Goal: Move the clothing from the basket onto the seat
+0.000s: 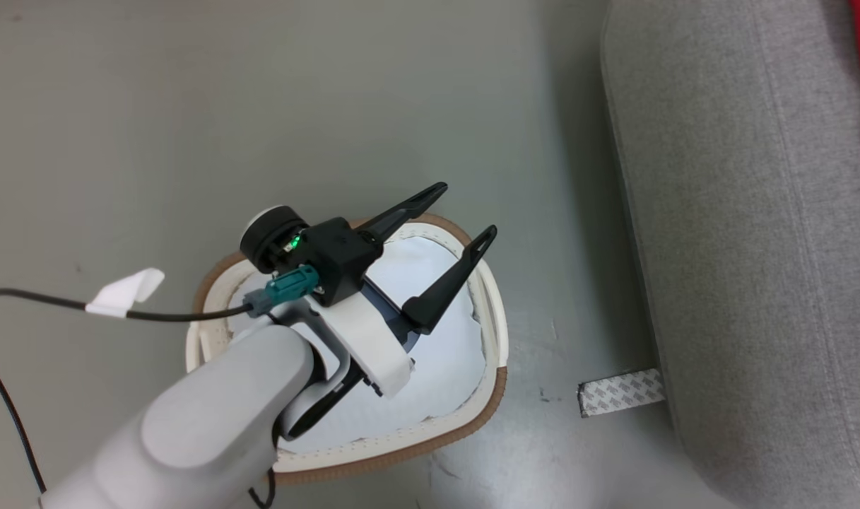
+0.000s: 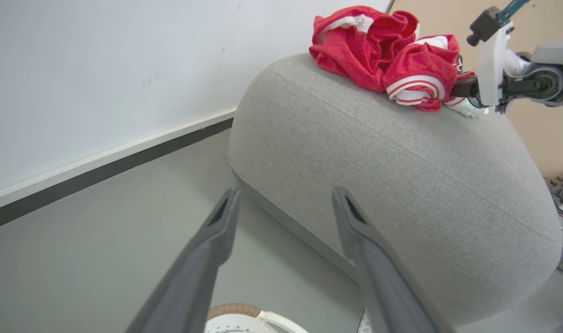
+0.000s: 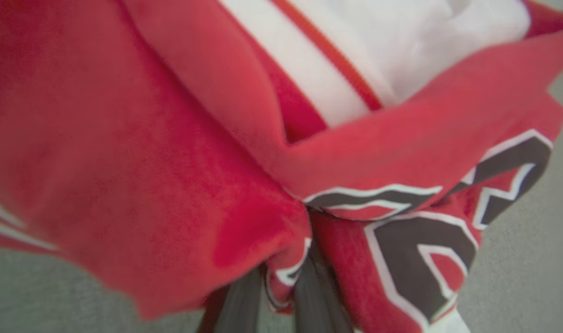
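Clothing [image 3: 161, 152], crumpled shapeless, pinched in right hand [image 3: 277, 289].

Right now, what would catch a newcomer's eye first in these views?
The heap of red clothing lying on top of the grey seat stands out first, with the right end effector shut on the jersey with block letters. Next comes the left end effector, open above the basket, where a white pad lies.

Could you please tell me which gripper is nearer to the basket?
Left. The left gripper hangs open over the basket; the right gripper is on the seat, shut on the clothing.
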{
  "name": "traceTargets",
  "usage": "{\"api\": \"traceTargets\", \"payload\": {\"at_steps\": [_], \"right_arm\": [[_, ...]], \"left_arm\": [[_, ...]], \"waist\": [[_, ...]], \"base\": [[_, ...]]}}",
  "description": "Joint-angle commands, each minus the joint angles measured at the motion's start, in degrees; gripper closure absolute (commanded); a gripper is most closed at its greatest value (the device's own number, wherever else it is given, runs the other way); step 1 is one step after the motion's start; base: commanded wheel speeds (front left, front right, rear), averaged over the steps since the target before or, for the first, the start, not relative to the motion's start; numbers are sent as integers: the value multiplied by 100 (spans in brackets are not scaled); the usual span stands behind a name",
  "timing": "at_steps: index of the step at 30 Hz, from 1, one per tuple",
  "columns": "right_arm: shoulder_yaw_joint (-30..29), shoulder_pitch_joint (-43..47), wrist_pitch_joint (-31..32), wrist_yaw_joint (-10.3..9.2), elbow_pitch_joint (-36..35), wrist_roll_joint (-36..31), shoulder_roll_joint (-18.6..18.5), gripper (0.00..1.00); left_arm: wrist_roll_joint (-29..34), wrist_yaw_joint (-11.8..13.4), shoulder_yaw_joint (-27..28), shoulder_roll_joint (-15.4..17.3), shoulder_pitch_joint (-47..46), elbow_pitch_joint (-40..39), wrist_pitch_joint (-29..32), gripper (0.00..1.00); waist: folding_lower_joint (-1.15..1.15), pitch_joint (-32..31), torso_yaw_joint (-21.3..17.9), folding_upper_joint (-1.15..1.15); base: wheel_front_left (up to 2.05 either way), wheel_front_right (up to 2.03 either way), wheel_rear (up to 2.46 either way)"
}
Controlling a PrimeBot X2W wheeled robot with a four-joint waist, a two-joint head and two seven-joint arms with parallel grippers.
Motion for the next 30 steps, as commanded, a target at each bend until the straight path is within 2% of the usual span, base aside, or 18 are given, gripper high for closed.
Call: {"api": "traceTargets", "payload": {"at_steps": [1,2,3,4,5,12,18,23,28,30], "right_arm": [[116,-32,181,-8,157,99,-40,100],[151,-21,252,-6,260,164,-23,91],[212,-10,315,-6,319,201,-26,91],[273,-3,349,-6,344,243,-39,52],[307,2,349,-6,361,296,-56,0],[938,113,306,-8,-15,546,-333,0],[1550,259,508,-13,-763,864,-961,0],[1688,353,465,-13,-1710,1283,-1431,0],[1599,551,106,-13,-2526,1368,-1384,0],[1483,717,-110,-13,-2787,1398,-1230,0]], "left_arm": [[41,-28,-4,-12,-24,62,-60,0],[23,-28,-5,-23,0,97,-80,0],[10,-32,-6,-40,22,143,-101,0],[-3,-33,-8,-50,53,190,-132,0],[-21,-34,-10,-60,88,227,-148,0],[-163,27,31,-125,403,509,-326,0],[-364,125,184,-202,836,717,-440,0],[-438,242,352,-298,1157,717,-481,0],[-514,412,611,-302,1466,633,-492,0],[-553,477,807,-287,1590,528,-490,0]], "waist": [[-1,6,79,0],[-1,-37,82,0],[-1,-86,80,0],[-1,-144,71,0],[-1,-216,59,0],[-1,-993,-109,0],[-1,-1988,-125,0],[-1,-2722,6,0],[-1,-3262,229,0],[-1,-3430,330,0]], "base": [[0,0,0],[0,0,0],[0,0,0],[0,0,0],[0,0,0],[0,0,0],[0,0,0],[0,0,0],[0,0,0],[0,0,0]]}}
